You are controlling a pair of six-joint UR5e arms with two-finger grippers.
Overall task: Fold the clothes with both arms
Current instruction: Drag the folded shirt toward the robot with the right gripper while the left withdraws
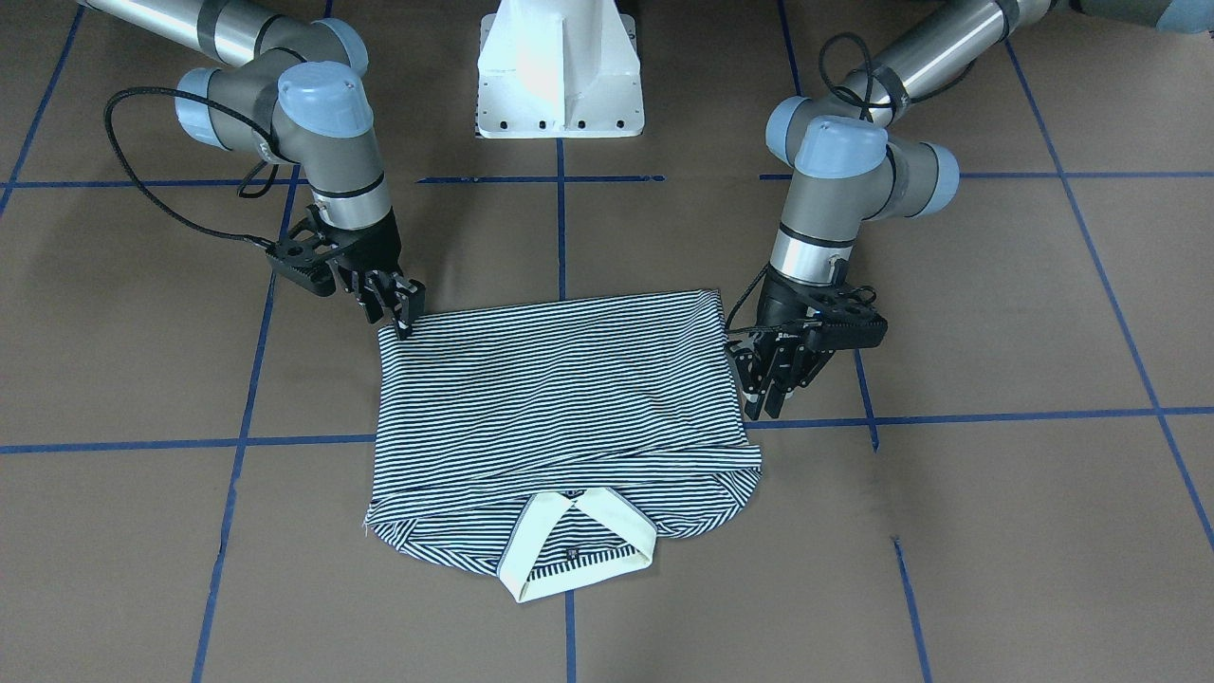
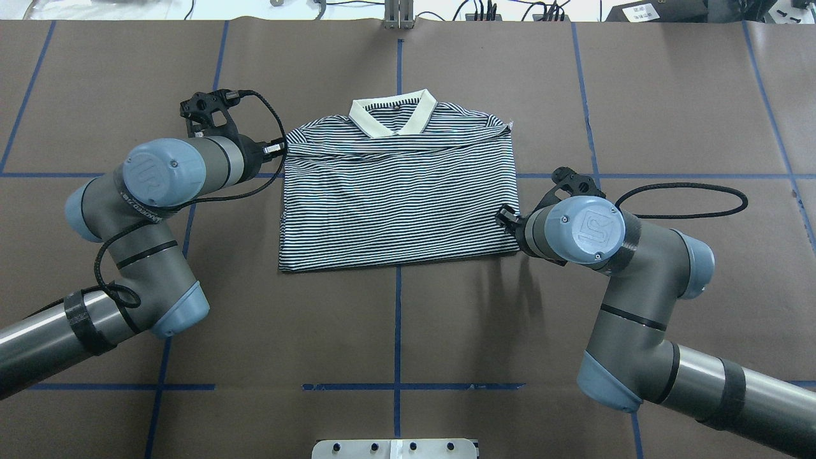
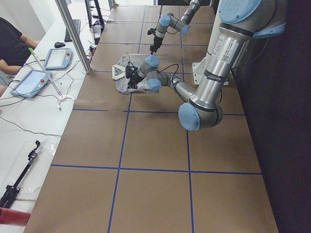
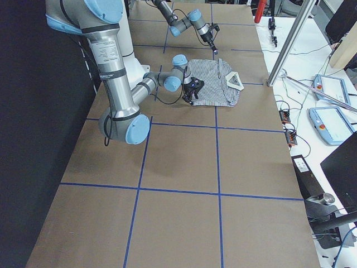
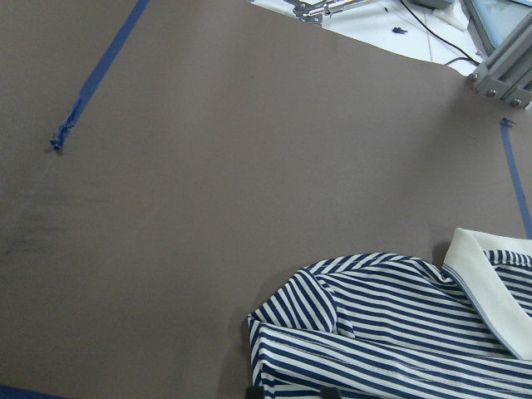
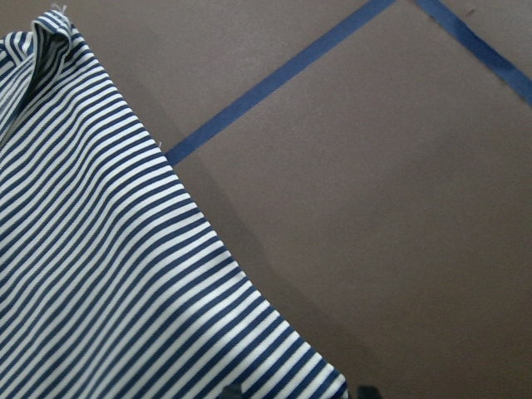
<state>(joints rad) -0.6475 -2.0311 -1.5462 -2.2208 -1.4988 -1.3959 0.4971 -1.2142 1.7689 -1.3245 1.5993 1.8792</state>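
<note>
The striped polo shirt (image 1: 560, 389) lies folded flat on the brown table, its cream collar (image 1: 579, 550) on the side away from the robot. It also shows in the overhead view (image 2: 395, 204). My left gripper (image 1: 763, 403) is at the shirt's edge near the shoulder (image 2: 279, 148). In its wrist view its two fingertips stand apart at the bottom edge, with striped cloth (image 5: 399, 332) just ahead. My right gripper (image 1: 403, 318) touches the shirt's near corner (image 2: 503, 217). In its wrist view its fingertips stand wide apart astride the cloth's edge. Neither gripper lifts the cloth.
The white pedestal base (image 1: 560, 76) stands at the robot's side of the table. Blue tape lines (image 1: 560, 237) form a grid on the brown surface. A side bench with tablets (image 3: 58, 58), a seated person (image 3: 12, 43) and a metal post (image 3: 73, 34) lies beyond the table's far edge.
</note>
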